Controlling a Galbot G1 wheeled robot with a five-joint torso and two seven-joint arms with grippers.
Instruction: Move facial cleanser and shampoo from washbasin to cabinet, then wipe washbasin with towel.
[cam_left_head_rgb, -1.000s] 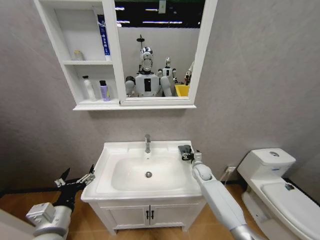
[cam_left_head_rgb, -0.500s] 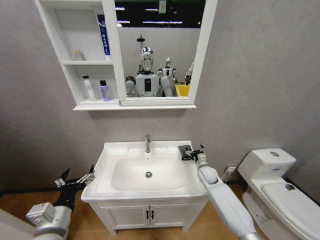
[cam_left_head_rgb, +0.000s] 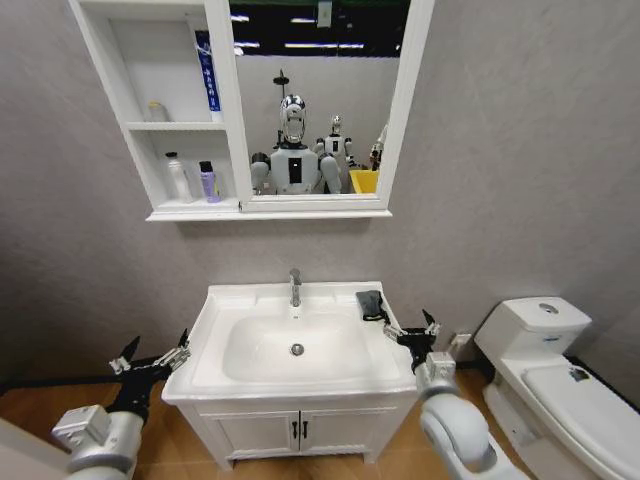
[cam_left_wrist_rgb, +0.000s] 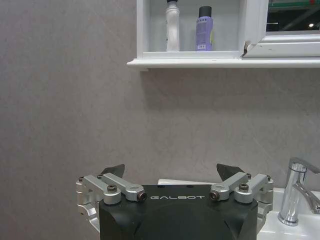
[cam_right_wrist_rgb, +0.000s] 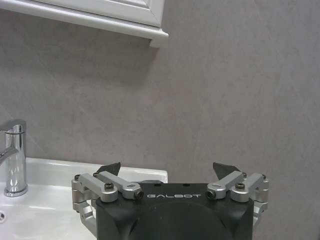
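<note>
Grey textured wall runs behind everything, and against it stands the washbasin (cam_left_head_rgb: 240, 300), white, with a chrome tap (cam_left_head_rgb: 295, 287) at the back and a round drain (cam_left_head_rgb: 297, 349) in the bowl. On its rear right corner lies the towel (cam_left_head_rgb: 370, 303), a small dark cloth, flat on the rim. Just off that corner, beside the basin's right edge, the right claw (cam_left_head_rgb: 410, 327) hangs with its fingers spread wide and nothing between them, close to the towel but not touching it. Over at the basin's front left corner the left claw (cam_left_head_rgb: 150, 358) sits low, also splayed open and empty.

Up on the wall, the cabinet (cam_left_head_rgb: 150, 212) holds a white bottle (cam_left_head_rgb: 177, 176) and a lilac bottle with a black cap (cam_left_head_rgb: 207, 181) side by side on its lower shelf, with a blue-and-white tube (cam_left_head_rgb: 205, 72) upright on the upper shelf. A white toilet (cam_left_head_rgb: 545, 345) stands to the right.
</note>
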